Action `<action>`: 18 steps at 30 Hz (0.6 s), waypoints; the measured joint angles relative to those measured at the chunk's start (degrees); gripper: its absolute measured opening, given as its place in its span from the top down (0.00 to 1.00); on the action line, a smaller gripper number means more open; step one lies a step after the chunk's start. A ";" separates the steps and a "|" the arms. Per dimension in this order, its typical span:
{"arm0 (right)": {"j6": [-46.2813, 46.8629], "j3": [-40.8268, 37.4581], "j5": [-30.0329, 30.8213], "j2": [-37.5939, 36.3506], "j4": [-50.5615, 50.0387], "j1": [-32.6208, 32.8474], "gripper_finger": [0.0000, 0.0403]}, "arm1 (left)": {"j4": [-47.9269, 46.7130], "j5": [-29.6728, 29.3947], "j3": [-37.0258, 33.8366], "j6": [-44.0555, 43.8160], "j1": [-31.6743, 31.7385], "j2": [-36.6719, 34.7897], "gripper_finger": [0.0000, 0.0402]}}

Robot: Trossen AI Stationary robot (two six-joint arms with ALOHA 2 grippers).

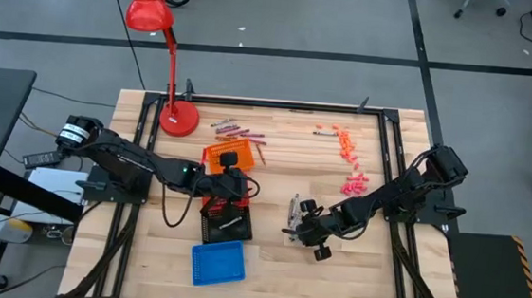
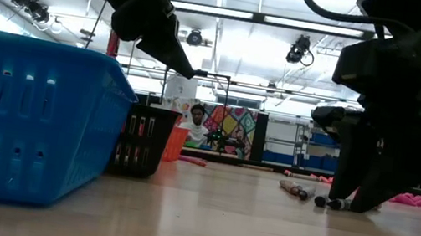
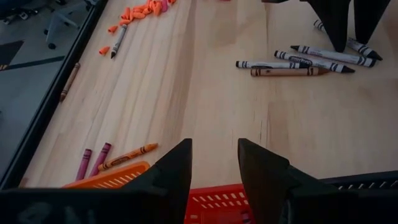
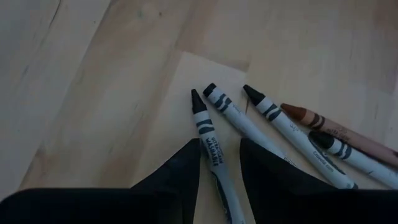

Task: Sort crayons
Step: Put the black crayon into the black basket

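Item 1, desk [image 1: 276,264]: light wooden top, framed in black rail, a red lamp [image 1: 176,113] at its far left corner.

Item 2, left gripper [image 3: 214,165]: hovered over the red tray [image 3: 217,202], empty, fingers [image 3: 174,171] parted by a narrow gap. The orange tray [image 1: 228,153] sat on the far side, the black tray [image 1: 227,224] on the near side, the blue tray [image 1: 216,261] nearest the front edge.

Item 3, crayons, loose lot: maroon and orange sticks [image 3: 102,158] lay on the bare wood just beyond the orange tray. A scatter of small orange cap-like pieces and a pink cluster [image 1: 355,184] occupied the far right quarter.

Item 4, crayons, grey-wrapped lot [image 4: 273,118]: several lay side by side, fanned, with one brown stick [image 4: 336,134] among them, near the desk's middle right.

Item 5, right gripper [image 4: 219,165]: lowered to the desk, fingers slightly apart and straddling one grey-wrapped crayon [image 4: 208,140]; not yet closed on it.

Handling note: each crayon judged very light, stiff, brittle wax in a paper sleeve, round and prone to rolling or skidding. Best taken across the wrapped mid-body, fingers square to its length, with gentle squeeze; tips likely to snap. Neighbours lay near, so a nudge seemed possible.
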 joint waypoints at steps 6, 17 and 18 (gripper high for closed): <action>4.52 0.11 -1.23 -0.04 -1.82 -0.70 0.76 | -0.04 -0.02 0.00 0.00 0.00 0.00 0.65; 5.96 -0.01 -2.32 -0.33 -1.85 -0.90 0.95 | -0.07 -0.02 0.00 -0.20 0.00 0.00 0.65; 5.97 -0.06 -2.77 -0.37 -1.50 -0.93 0.95 | -0.07 -0.02 0.00 -0.20 0.00 0.00 0.65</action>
